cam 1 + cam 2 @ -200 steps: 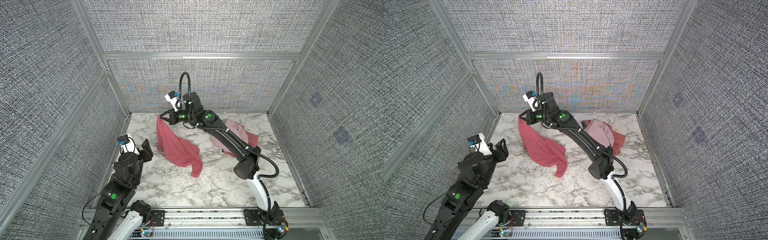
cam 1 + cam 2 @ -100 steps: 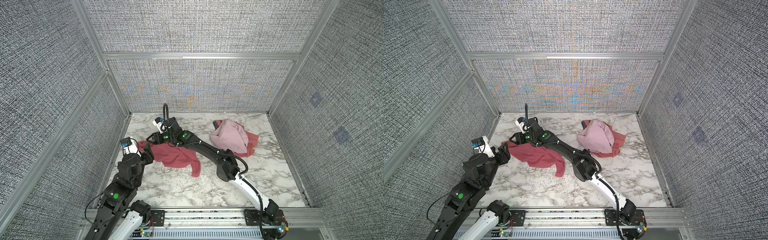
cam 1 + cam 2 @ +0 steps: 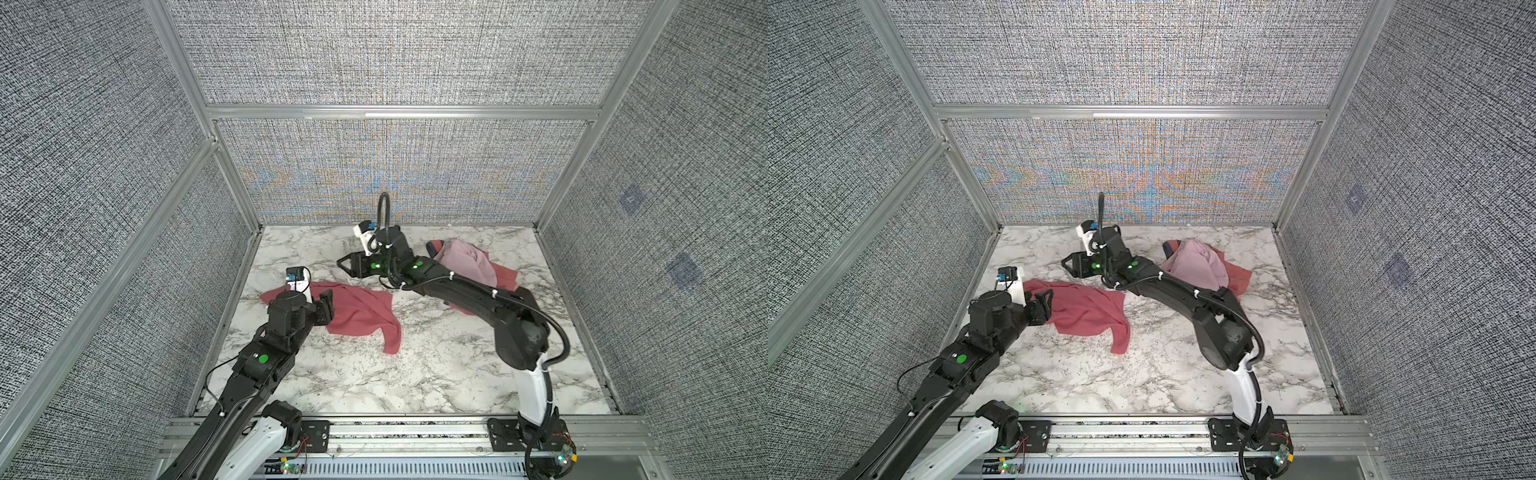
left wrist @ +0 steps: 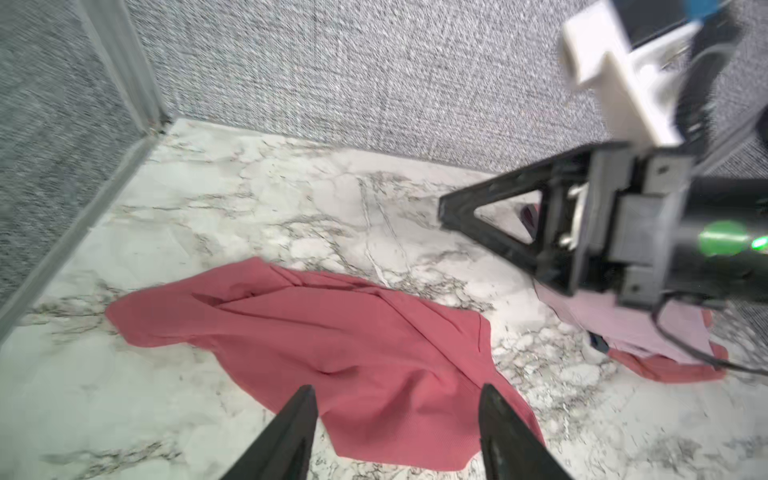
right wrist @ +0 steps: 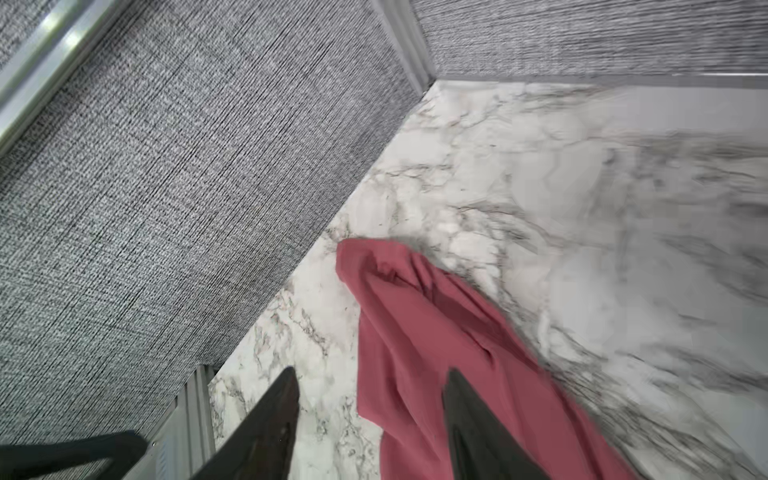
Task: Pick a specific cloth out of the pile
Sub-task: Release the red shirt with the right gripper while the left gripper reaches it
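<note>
Since it lies apart from the heap, the rose-red cloth [image 3: 357, 311] [image 3: 1088, 311] is easy to spot. It is spread flat and wrinkled on the marble table [image 3: 415, 374] [image 3: 1142, 382], with one strip trailing toward the front rail on its right side. It is plain, with no print, and nothing grips it.

The left claw [image 3: 327, 306] [image 3: 1044, 305] sits over the cloth's left part with its jaws roughly half open. In the left wrist view the two tips [image 4: 397, 388] straddle the cloth's [image 4: 353, 345] near edge with nothing pinched between them. The tips are well above the fabric.

The right claw [image 3: 340, 262] [image 3: 1065, 264] is just behind the cloth, toward the back wall, and points left. It is raised off the table and clear of the cloth. Its jaws are also about half open and hold nothing. In the right wrist view [image 5: 372, 372] the cloth [image 5: 436, 332] shows past the gap, lower down. The left wrist view catches this claw [image 4: 442, 208] side-on and blurred.

The pile [image 3: 469, 262] [image 3: 1200, 266] [image 4: 648, 328] is right of the cloth and well apart from it. A pale pink piece lies on top, a salmon piece [image 3: 505, 276] pokes out underneath, and a small dark scrap [image 3: 432, 249] sits at the back edge. The right arm passes over the side of the pile nearest the cloth.
</note>
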`<state>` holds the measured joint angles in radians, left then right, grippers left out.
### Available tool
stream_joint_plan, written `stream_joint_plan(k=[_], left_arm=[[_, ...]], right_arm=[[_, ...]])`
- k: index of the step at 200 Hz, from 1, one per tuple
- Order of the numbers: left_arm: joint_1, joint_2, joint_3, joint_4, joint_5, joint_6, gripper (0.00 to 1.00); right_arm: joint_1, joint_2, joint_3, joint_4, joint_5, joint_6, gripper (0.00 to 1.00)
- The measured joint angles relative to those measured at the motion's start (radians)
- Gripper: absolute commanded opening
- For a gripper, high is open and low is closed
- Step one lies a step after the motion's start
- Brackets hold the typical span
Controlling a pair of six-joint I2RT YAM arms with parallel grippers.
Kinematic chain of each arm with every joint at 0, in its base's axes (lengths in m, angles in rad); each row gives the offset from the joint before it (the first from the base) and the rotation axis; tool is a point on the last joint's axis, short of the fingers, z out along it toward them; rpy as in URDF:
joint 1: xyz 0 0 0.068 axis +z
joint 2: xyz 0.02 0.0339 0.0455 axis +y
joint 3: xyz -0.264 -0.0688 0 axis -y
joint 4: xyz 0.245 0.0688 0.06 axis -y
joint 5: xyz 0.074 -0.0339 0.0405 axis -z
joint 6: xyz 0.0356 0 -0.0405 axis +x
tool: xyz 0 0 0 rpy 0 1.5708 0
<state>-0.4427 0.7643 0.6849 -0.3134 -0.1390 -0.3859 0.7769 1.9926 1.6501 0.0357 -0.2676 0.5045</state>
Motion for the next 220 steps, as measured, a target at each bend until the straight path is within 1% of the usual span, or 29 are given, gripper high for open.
stream_joint_plan(k=[19, 36, 67, 104, 134, 170, 220], left_arm=[[-0.017, 0.059, -0.023, 0.050, 0.061, -0.010, 0.60], [-0.056, 0.106, -0.049, 0.093, 0.095, -0.026, 0.60], [-0.150, 0.192, -0.083, 0.158, 0.121, -0.066, 0.60], [-0.247, 0.321, -0.085, 0.200, 0.140, -0.090, 0.59], [-0.315, 0.439, -0.058, 0.200, 0.147, -0.121, 0.57], [-0.426, 0.585, 0.012, 0.190, 0.130, -0.137, 0.55], [-0.506, 0.737, 0.102, 0.167, 0.083, -0.141, 0.55]], right_arm=[[-0.046, -0.139, -0.169, 0.026, 0.042, -0.007, 0.57], [-0.091, -0.264, -0.299, 0.028, 0.077, -0.014, 0.57], [-0.171, -0.450, -0.467, -0.006, 0.145, -0.034, 0.57], [-0.230, -0.618, -0.602, -0.067, 0.200, -0.047, 0.57], [-0.268, -0.698, -0.672, -0.108, 0.228, -0.047, 0.57], [-0.291, -0.747, -0.711, -0.135, 0.228, -0.047, 0.57], [-0.308, -0.782, -0.726, -0.148, 0.224, -0.049, 0.57]])
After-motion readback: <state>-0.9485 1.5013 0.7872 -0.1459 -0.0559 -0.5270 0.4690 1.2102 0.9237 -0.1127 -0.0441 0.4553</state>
